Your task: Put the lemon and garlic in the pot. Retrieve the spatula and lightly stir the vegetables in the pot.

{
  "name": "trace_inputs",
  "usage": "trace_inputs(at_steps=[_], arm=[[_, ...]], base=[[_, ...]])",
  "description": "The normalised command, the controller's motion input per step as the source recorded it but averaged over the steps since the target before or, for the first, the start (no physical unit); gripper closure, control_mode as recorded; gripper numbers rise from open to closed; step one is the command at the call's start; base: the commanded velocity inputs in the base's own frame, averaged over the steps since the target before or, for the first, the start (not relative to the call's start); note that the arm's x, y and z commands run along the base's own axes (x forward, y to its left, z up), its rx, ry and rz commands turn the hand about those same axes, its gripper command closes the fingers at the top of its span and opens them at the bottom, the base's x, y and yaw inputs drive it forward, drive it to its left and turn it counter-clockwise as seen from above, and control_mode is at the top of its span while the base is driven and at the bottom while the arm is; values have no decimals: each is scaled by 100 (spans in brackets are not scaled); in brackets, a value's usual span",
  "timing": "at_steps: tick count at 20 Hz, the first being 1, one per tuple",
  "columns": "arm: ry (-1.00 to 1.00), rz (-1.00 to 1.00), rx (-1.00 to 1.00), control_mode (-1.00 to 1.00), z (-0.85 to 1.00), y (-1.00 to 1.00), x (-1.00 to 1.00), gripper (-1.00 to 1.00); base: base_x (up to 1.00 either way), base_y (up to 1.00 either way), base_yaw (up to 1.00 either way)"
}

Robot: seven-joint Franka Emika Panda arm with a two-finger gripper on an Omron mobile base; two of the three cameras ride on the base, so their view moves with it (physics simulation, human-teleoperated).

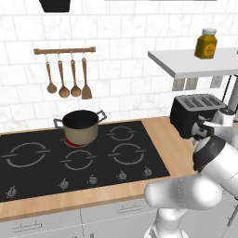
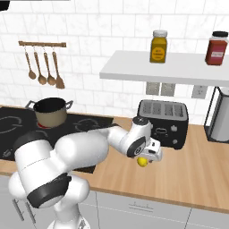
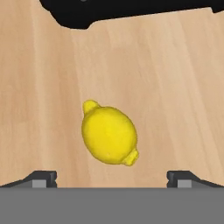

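- A lemon (image 3: 109,135) lies on the wooden tabletop (image 3: 175,87), in front of a black toaster (image 2: 163,123) and to the toaster's left as the right base view shows it.
- The gripper (image 3: 111,178) hangs directly above the lemon, pointing down at it. Its two dark fingertips (image 3: 41,178) sit wide apart, one on each side of the fruit, and hold nothing.
- From the right base view the lemon (image 2: 142,162) shows as a small yellow shape just below the gripper (image 2: 150,156); whether the tips touch it cannot be told.
- The lemon is an oval with a small nub at each end and lies at a slant between the tips.
- Judged from its look, it is light, firm and smooth-skinned, and rounded enough to roll or slip out of a poor pinch.
- The best hold is probably across its widest middle, with the tips closing on the short axis and staying clear of the tapered ends.
- The pot (image 1: 81,125) stands on the back burner of the black stovetop (image 1: 42,172), well to the left of the toaster, its dark inside open and showing nothing in it.
- Wooden spoons (image 1: 65,76) hang on the wall above the pot.
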Motion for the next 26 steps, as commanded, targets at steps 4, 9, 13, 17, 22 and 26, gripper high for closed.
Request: trace_inputs(at_steps=[4,9,13,17,22,26], arm=[[4,10,-1,-100,-32,0,33,-100],[4,8,-1,-100,-24,-7,22,-100],[4,7,0,-100,-24,-11,0,-100],[4,7,0,-100,-23,-2,0,100],[-1,5,0,-100,2,4,-4,100],[-14,1,0,-100,63,33,-42,100]], base=[[0,0,0],[0,0,0],[0,0,0],[0,0,0],[0,0,0],[0,0,0]])
